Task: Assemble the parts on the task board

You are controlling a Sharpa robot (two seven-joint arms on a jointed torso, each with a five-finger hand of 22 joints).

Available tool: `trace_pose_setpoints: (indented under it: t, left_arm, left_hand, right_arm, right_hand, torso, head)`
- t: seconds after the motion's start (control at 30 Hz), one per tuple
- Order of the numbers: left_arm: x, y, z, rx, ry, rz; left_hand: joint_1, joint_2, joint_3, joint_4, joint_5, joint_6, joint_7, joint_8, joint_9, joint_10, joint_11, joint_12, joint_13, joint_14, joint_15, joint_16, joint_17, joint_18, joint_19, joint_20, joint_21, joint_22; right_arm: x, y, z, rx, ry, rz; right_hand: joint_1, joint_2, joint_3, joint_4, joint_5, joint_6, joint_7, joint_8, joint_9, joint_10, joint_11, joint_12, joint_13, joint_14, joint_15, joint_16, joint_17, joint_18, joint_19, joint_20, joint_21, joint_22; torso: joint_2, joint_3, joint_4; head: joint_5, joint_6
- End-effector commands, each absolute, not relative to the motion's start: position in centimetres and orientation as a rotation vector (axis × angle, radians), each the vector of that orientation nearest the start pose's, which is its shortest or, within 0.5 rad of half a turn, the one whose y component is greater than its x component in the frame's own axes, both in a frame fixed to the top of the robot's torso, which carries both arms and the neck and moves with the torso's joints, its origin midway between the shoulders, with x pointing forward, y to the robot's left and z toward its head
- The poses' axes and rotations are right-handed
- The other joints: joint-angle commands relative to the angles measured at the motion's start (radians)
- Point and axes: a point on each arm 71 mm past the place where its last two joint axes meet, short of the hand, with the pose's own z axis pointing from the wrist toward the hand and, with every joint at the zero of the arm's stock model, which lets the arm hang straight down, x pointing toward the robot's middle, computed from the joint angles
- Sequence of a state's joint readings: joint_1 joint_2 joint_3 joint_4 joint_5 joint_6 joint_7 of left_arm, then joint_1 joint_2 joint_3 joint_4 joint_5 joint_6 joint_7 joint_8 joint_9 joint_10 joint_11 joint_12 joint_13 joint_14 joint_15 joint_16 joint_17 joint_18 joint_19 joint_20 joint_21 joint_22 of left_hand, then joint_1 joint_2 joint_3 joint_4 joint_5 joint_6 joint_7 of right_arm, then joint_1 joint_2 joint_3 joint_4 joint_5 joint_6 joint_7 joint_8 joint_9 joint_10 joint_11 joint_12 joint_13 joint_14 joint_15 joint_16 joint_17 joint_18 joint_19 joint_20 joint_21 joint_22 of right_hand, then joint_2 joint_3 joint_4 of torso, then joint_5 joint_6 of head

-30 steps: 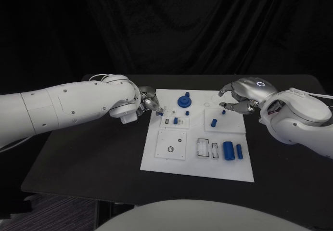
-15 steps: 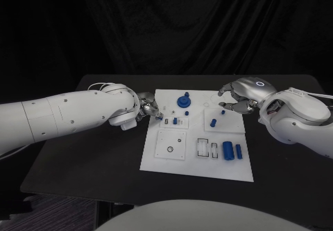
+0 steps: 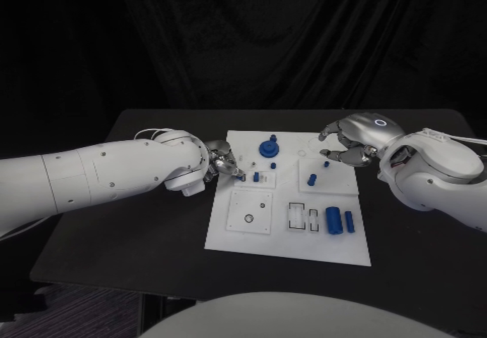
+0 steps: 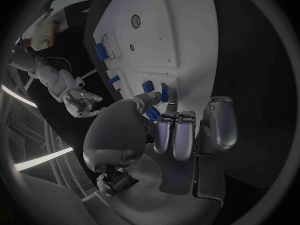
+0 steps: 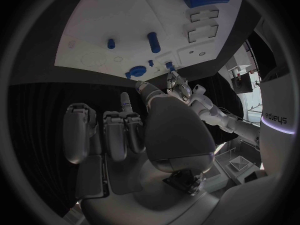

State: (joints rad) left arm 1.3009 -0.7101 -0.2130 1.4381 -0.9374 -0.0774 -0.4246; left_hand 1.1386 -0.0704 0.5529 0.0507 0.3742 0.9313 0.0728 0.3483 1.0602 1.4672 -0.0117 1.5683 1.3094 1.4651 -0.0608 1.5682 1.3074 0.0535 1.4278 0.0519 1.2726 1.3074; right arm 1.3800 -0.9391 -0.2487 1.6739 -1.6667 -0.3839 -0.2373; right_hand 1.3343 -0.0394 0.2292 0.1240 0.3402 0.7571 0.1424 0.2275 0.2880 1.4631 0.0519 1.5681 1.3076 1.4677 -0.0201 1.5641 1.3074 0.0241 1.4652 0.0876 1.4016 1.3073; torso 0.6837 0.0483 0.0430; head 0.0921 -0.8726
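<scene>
The white task board lies mid-table with blue parts on it: a round knob, a short peg and two cylinders near the right edge. My left hand is at the board's left edge, by a small inset plate. It pinches a small blue part between thumb and fingers, just above the board. My right hand hovers over the board's far right corner with its fingers apart and nothing in them.
Empty rectangular slots and a square plate with a hole take up the board's near half. The black table runs wide on both sides. The right wrist view shows the knob and my left hand across the board.
My left hand has moved a little right and nearer, bringing its fingertips from the board's edge to the small inset plate. The right hand has stayed still.
</scene>
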Motion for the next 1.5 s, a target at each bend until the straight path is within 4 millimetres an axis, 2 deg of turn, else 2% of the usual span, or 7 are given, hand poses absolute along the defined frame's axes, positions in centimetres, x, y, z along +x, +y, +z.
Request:
trace_pose_setpoints:
  t: [0.03, 0.87, 0.97, 1.03, 1.13, 1.33, 1.5]
  left_arm:
    - [49.0, 17.5, -23.4, -0.271, 2.212, -0.554]
    - [48.7, 17.1, -24.3, -0.263, 2.264, -0.521]
    - [48.6, 17.1, -24.4, -0.259, 2.268, -0.525]
    - [48.6, 17.0, -24.4, -0.255, 2.267, -0.532]
    - [48.5, 16.9, -24.4, -0.251, 2.266, -0.540]
    - [48.6, 17.0, -24.4, -0.246, 2.266, -0.549]
    - [48.7, 17.1, -24.4, -0.219, 2.269, -0.539]
  left_hand:
    - [-0.003, 0.011, 0.006, 0.003, 0.005, 0.019, -0.024, 0.002, 0.001, 0.097, -0.008, -0.004, 0.256, 0.106, -0.006, 0.003, 0.263, 0.014, -0.002, -0.006, -0.001, 0.174]
    - [-0.005, 0.016, 0.003, 0.007, 0.013, 0.019, -0.024, 0.002, 0.001, 0.095, -0.008, -0.006, 0.254, 0.106, -0.006, 0.003, 0.263, 0.015, -0.003, -0.006, -0.006, 0.172]
    - [-0.021, 0.018, -0.032, 0.024, -0.021, 0.019, -0.025, -0.004, -0.002, 0.094, -0.008, -0.007, 0.254, 0.106, -0.005, 0.003, 0.263, 0.015, -0.004, -0.006, -0.008, 0.172]
    - [-0.044, 0.026, -0.085, 0.060, -0.102, 0.022, -0.026, -0.014, -0.011, 0.090, -0.007, -0.010, 0.251, 0.106, -0.005, 0.003, 0.263, 0.015, -0.005, -0.004, -0.011, 0.171]
    - [-0.081, 0.023, -0.152, 0.109, -0.149, 0.025, -0.020, -0.028, -0.022, 0.088, -0.003, -0.012, 0.249, 0.106, -0.001, 0.003, 0.263, 0.015, -0.006, -0.003, -0.013, 0.171]
    - [-0.122, 0.022, -0.251, 0.190, -0.204, 0.021, -0.010, -0.056, -0.043, 0.083, 0.007, -0.016, 0.246, 0.106, 0.007, 0.003, 0.263, 0.016, -0.009, 0.004, -0.018, 0.170]
    - [-0.127, 0.025, -0.296, 0.225, -0.213, 0.023, -0.008, -0.064, -0.046, 0.079, 0.010, -0.019, 0.243, 0.106, 0.010, 0.003, 0.263, 0.017, -0.011, 0.008, -0.021, 0.169]
  right_arm:
    - [45.9, -21.0, -16.1, -0.354, 1.555, 0.450]
    - [45.9, -21.0, -16.2, -0.354, 1.562, 0.445]
    - [45.9, -21.0, -16.2, -0.354, 1.563, 0.444]
    - [45.9, -21.0, -16.2, -0.354, 1.563, 0.444]
    - [45.9, -21.0, -16.2, -0.355, 1.564, 0.444]
    - [45.9, -21.0, -16.2, -0.356, 1.566, 0.443]
    - [45.9, -21.0, -16.2, -0.356, 1.567, 0.442]
  right_hand:
    - [0.009, -0.004, 0.004, 0.001, 0.004, 0.006, 0.001, -0.003, -0.002, 0.108, 0.003, 0.003, 0.263, 0.097, 0.005, -0.004, 0.244, 0.019, 0.030, 0.005, -0.005, 0.206]
    - [0.010, -0.005, 0.008, 0.000, 0.015, 0.010, 0.000, -0.002, -0.004, 0.108, 0.003, 0.003, 0.263, 0.096, 0.005, -0.005, 0.241, 0.020, 0.029, 0.004, -0.006, 0.205]
    - [0.010, -0.005, 0.009, 0.000, 0.016, 0.011, 0.000, -0.002, -0.004, 0.108, 0.003, 0.003, 0.263, 0.096, 0.005, -0.005, 0.241, 0.020, 0.029, 0.004, -0.006, 0.205]
    - [0.010, -0.005, 0.009, 0.000, 0.016, 0.011, 0.000, -0.002, -0.004, 0.108, 0.003, 0.003, 0.263, 0.096, 0.005, -0.005, 0.241, 0.020, 0.029, 0.004, -0.006, 0.205]
    - [0.011, -0.006, 0.010, -0.001, 0.019, 0.013, 0.000, -0.002, -0.004, 0.108, 0.002, 0.003, 0.263, 0.097, 0.004, -0.005, 0.242, 0.020, 0.028, 0.004, -0.008, 0.205]
    - [0.013, -0.008, 0.013, -0.003, 0.026, 0.015, -0.001, -0.002, -0.006, 0.108, 0.002, 0.003, 0.263, 0.096, 0.004, -0.005, 0.241, 0.020, 0.029, 0.004, -0.007, 0.205]
    - [0.016, -0.009, 0.017, -0.006, 0.034, 0.016, -0.001, -0.003, -0.008, 0.108, 0.002, 0.003, 0.263, 0.096, 0.004, -0.005, 0.241, 0.020, 0.028, 0.003, -0.008, 0.205]
  torso:
    - [0.003, -0.0006, -0.0004]
    - [0.004, -0.0007, 0.0012]
    - [0.003, -0.0010, 0.0011]
    - [0.003, -0.0009, 0.0011]
    - [0.003, -0.0007, 0.0006]
    - [0.004, -0.0013, 0.0010]
    - [0.004, -0.0011, 0.0014]
  head:
    - [0.004, 0.000]
    - [0.004, 0.000]
    - [0.005, 0.000]
    - [0.006, 0.000]
    - [0.006, 0.000]
    - [0.005, 0.000]
    - [0.003, 0.000]
